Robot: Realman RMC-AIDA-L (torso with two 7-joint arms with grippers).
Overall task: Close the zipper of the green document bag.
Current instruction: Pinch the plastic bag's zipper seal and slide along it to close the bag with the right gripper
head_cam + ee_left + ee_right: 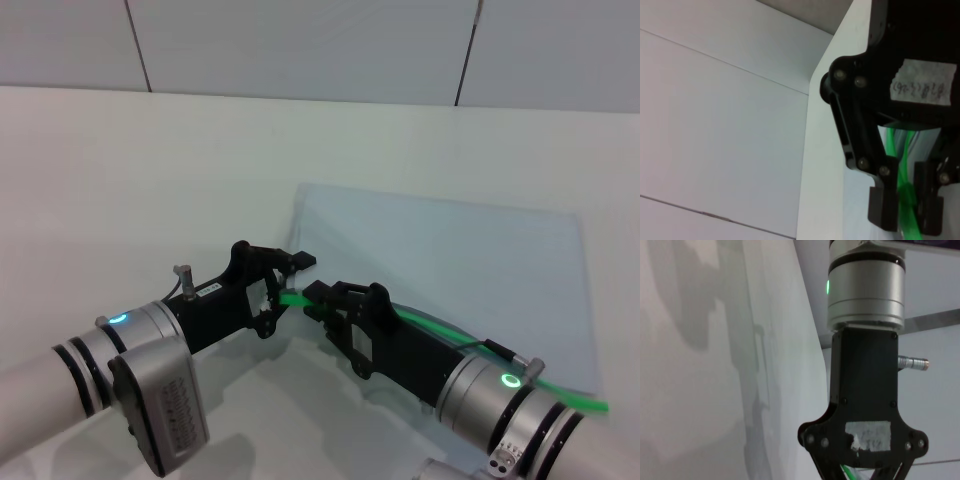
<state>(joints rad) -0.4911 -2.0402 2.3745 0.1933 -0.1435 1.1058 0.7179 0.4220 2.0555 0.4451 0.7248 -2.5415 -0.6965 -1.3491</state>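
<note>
The left gripper (290,275) has its jaws clenched on the near-left end of the zipper (440,325). Just right of it, the right gripper (312,298) has the strip between its jaws, though its grip is unclear. The zipper's long axis runs rightward along the green document bag (450,260) on the table (120,180).

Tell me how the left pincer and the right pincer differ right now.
In the head view, the left pincer reaches in from the robot's left to the green zipper end at the bag's near corner; the right pincer comes from the right, its arm lying over the strip. The left fingers flank the strip; the right's grip is unclear. Both are black and meet at that corner of the green document bag.
</note>
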